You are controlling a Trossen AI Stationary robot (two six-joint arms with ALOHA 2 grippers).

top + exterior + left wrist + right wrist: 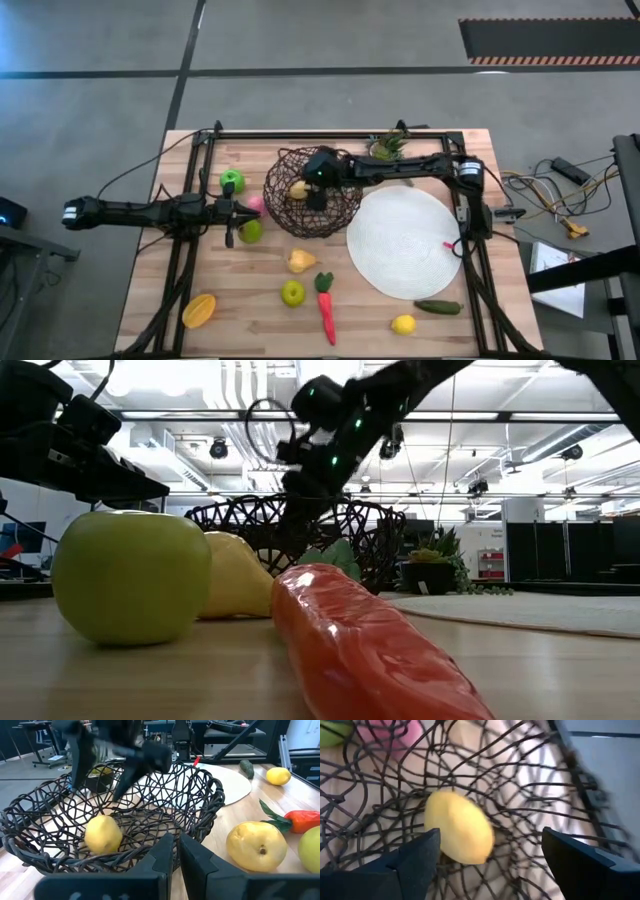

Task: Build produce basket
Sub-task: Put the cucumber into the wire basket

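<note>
We have the right hand (487,857) inside the basket (345,205), fingers spread wide, w/ one pear (460,827) lying released on the mesh. Left hand (172,855) waits clenched just beside the basket. Next, we judge: lift out, go for the pear (302,262) near the basket.

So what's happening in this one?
The right gripper is open over the basket, with a yellow pear lying inside, apparently just dropped. The left gripper waits shut beside the basket's rim. Most produce, including a pear and carrot, sits on the table.
</note>
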